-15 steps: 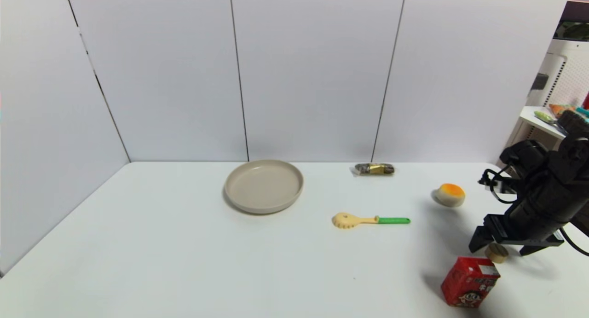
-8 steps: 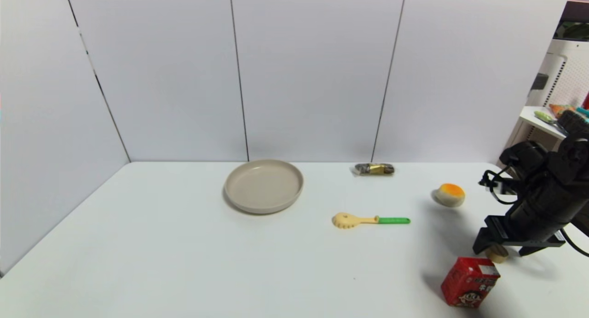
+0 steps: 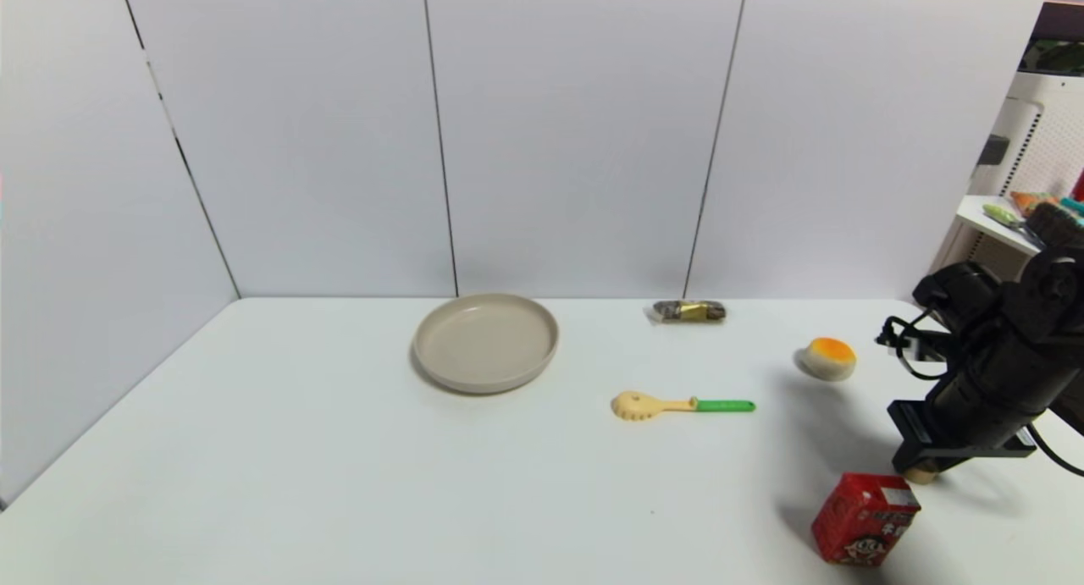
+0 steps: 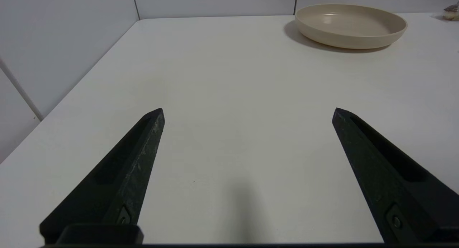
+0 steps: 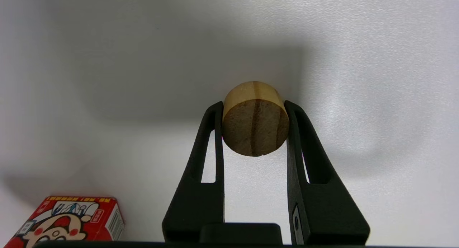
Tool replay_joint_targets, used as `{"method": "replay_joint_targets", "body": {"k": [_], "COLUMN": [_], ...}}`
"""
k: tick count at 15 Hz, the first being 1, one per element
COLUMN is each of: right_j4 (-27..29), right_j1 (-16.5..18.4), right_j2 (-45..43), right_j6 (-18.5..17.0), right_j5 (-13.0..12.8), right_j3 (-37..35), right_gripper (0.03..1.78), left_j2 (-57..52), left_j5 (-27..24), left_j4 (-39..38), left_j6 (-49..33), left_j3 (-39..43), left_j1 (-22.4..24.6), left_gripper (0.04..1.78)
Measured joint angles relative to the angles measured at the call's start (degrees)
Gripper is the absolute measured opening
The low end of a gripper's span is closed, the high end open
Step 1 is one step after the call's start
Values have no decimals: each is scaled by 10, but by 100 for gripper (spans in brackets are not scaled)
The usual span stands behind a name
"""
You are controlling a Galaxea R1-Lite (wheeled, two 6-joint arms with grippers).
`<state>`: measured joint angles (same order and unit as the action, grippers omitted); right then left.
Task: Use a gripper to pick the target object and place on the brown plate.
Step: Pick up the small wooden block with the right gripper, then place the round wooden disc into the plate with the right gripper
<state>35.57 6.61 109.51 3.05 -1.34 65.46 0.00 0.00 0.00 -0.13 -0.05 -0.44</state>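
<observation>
The target object, a small tan puck with a striped face (image 5: 255, 122), sits between the two black fingers of my right gripper (image 5: 254, 106), which is shut on it. In the head view the right gripper (image 3: 919, 468) is low at the table's right side, just behind the red carton, and only a sliver of the puck (image 3: 923, 476) shows under it. The brown plate (image 3: 485, 342) lies empty at the back centre, far left of the puck; it also shows in the left wrist view (image 4: 349, 23). My left gripper (image 4: 248, 110) is open and empty over bare table.
A red carton (image 3: 864, 517) stands just in front of the right gripper and shows in the right wrist view (image 5: 68, 223). A white bun with an orange top (image 3: 827, 358), a yellow utensil with a green handle (image 3: 682, 405) and a wrapped bar (image 3: 689, 311) lie between puck and plate.
My right gripper's fingers, wide apart around the puck a second ago, have come together on it. The hand has sunk slightly and now hides most of the puck.
</observation>
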Motion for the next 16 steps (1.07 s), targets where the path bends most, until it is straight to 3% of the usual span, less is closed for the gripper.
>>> {"method": "replay_joint_targets", "body": {"k": [5, 9, 12, 16], "right_j4": [0, 1, 1, -31], "right_j1": [-7, -55, -146, -293], "right_j2": [-13, -25, -15, 24], "right_j6": [0, -1, -3, -9], "right_j5": [2, 3, 2, -2], "right_j3": [19, 149, 262, 346], "right_gripper": [47, 47, 47, 47], "left_j2": [0, 0, 0, 0], "left_j5": [0, 0, 0, 0], "left_j4": [0, 0, 0, 0], "left_j6": [0, 0, 0, 0], "left_j3": [0, 0, 0, 0], "left_j1": [0, 0, 0, 0], "left_gripper": [169, 169, 169, 169]}}
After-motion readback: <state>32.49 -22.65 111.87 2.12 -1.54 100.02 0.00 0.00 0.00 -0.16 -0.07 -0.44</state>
